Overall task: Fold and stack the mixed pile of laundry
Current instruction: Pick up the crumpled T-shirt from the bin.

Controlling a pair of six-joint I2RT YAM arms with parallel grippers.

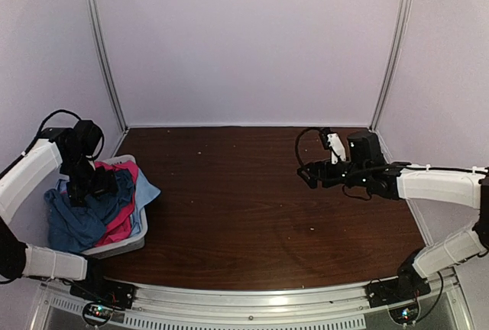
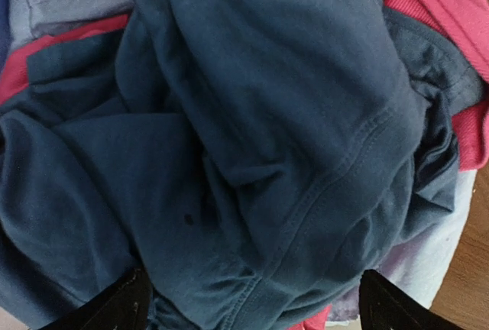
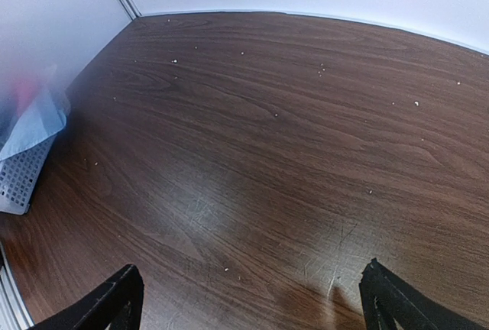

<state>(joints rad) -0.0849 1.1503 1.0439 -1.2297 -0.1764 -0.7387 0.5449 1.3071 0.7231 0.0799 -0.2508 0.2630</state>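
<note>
- Both jaws stand wide apart: the left gripper (image 2: pixel 256 303) is over the clothes, and the right gripper (image 3: pixel 248 299) is over the bare brown wooden table (image 3: pixel 267 116).
- There are three clothes: one dark blue T-shirt (image 2: pixel 229 154), one bright pink shirt (image 2: pixel 451 32) and one pale light-blue cloth (image 1: pixel 145 189).
- All three lie heaped in one white slotted plastic basket (image 1: pixel 122 246) on the left.

Navy T-shirt (image 2: pixel 229 154) – magenta shirt (image 2: pixel 435 9) – pale-blue cloth (image 1: pixel 145 190)
</note>
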